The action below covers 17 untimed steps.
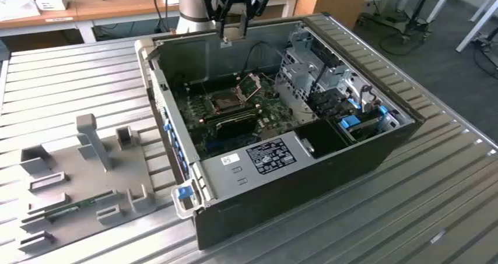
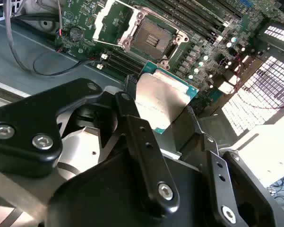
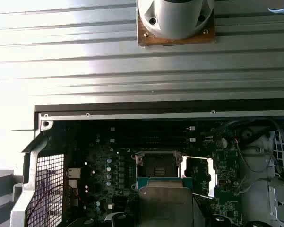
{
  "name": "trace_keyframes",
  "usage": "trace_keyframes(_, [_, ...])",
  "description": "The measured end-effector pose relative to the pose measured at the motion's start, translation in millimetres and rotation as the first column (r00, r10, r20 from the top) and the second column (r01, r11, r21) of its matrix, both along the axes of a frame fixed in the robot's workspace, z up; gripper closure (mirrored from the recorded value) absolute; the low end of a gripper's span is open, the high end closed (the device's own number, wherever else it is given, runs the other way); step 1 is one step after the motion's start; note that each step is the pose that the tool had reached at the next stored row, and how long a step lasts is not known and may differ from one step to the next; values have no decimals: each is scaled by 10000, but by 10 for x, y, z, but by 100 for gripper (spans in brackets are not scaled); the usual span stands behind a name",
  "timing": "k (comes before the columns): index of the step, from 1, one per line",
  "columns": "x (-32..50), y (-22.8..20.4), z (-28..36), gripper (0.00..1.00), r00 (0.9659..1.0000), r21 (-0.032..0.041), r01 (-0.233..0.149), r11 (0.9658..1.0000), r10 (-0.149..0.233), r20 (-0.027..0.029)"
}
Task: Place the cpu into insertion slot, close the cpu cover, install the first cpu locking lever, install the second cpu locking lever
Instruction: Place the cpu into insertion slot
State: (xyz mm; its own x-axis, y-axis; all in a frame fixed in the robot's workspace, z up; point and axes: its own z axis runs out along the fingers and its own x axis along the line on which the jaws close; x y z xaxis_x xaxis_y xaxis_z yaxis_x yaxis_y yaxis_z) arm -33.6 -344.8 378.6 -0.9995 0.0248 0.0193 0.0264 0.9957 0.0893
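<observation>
The tool [image 2: 160, 108] grips the cpu [image 2: 163, 94] above the case [image 1: 327, 176]: step one, placing. The slot [image 2: 153, 40] lies bare, cover [image 2: 99, 21] open; seating likely needs square alignment.

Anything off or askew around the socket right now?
Nothing stands out. The gripper holds the cpu by its edges above the open case. The insertion slot is bare, and the cpu cover is swung open beside it.

A wooden desk [image 1: 101, 7] is seen beyond the ribbed metal table [image 1: 70, 83]; grey floor [image 1: 444, 42] is seen at the exterior view's right.
</observation>
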Motion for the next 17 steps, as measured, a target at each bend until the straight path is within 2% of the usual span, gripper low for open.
trace_keyframes(12, [0, -1, -8, 46, 10000, 1, 0, 10000, 0, 0])
trace_keyframes(17, [0, -14, -8, 46, 10000, 1, 0, 10000, 0, 0])
